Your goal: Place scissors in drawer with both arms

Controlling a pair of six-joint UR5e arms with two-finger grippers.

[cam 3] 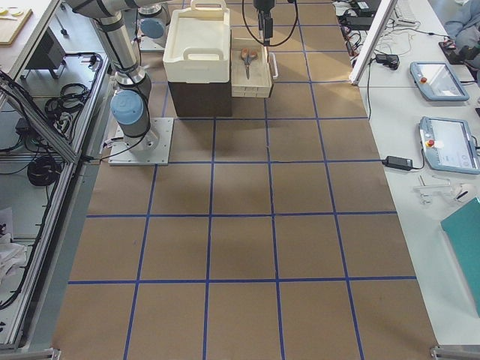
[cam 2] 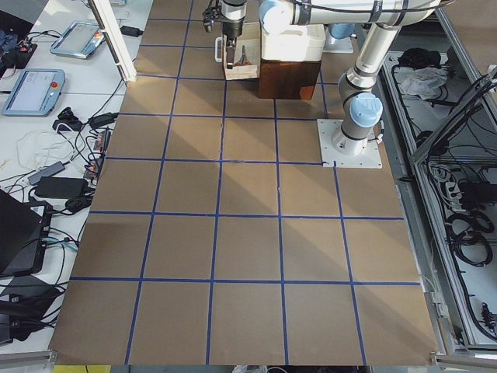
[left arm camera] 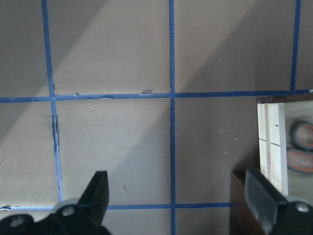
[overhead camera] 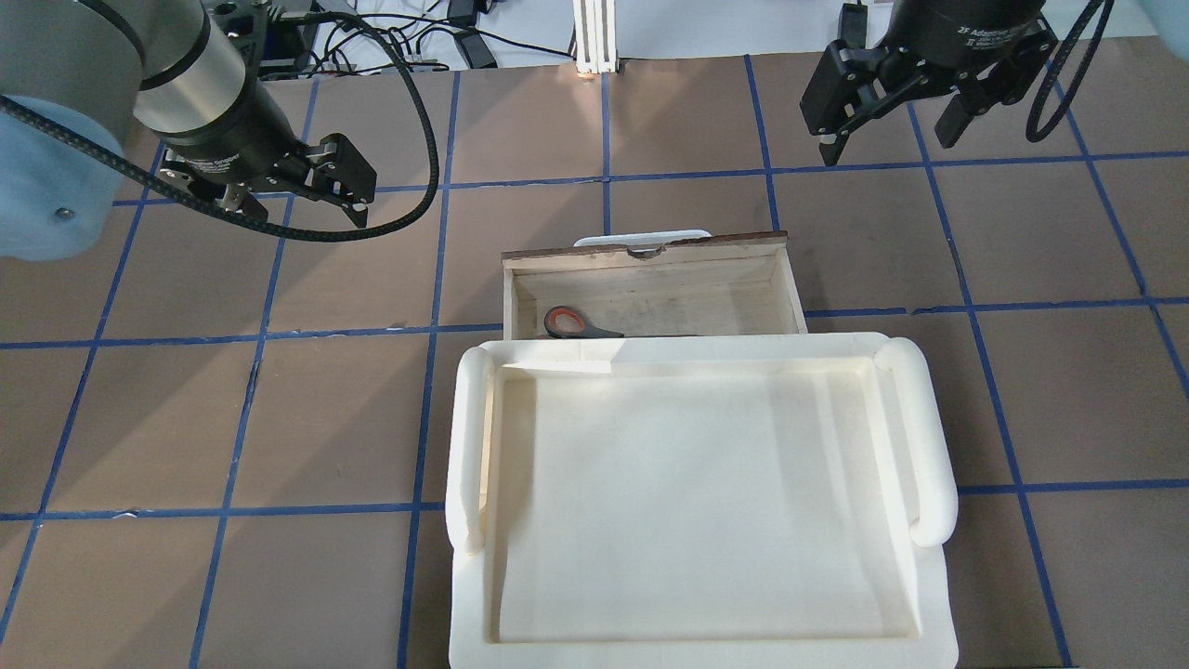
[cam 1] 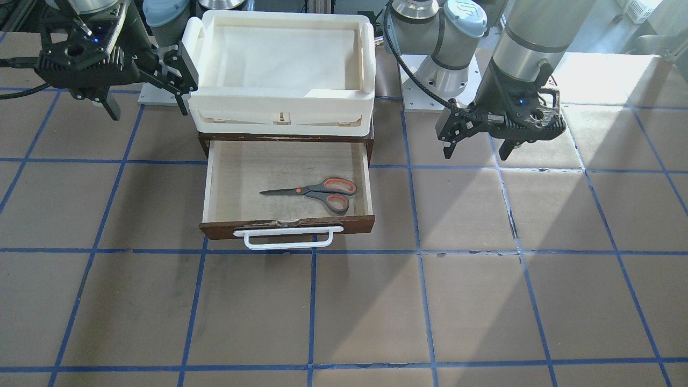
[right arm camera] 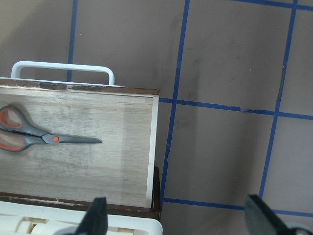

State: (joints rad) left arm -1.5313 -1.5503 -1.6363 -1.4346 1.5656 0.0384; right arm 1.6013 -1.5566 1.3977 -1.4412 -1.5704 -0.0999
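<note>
The scissors (cam 1: 317, 192) lie flat inside the open drawer (cam 1: 290, 224), handles toward the robot's left; nothing touches them. They also show in the overhead view (overhead camera: 571, 323) and the right wrist view (right arm camera: 34, 134). The drawer's white bar handle (cam 1: 287, 239) faces away from the robot. My left gripper (overhead camera: 279, 209) is open and empty, raised over the table to the left of the drawer (left arm camera: 271, 147). My right gripper (overhead camera: 887, 130) is open and empty, raised beyond the drawer's right side, with the drawer wall (right arm camera: 152, 147) below it.
A white plastic tray (overhead camera: 469, 437) sits on the dark brown cabinet above the drawer and hides the drawer's back part from overhead. The brown table has a blue tape grid. The arm bases stand behind the cabinet.
</note>
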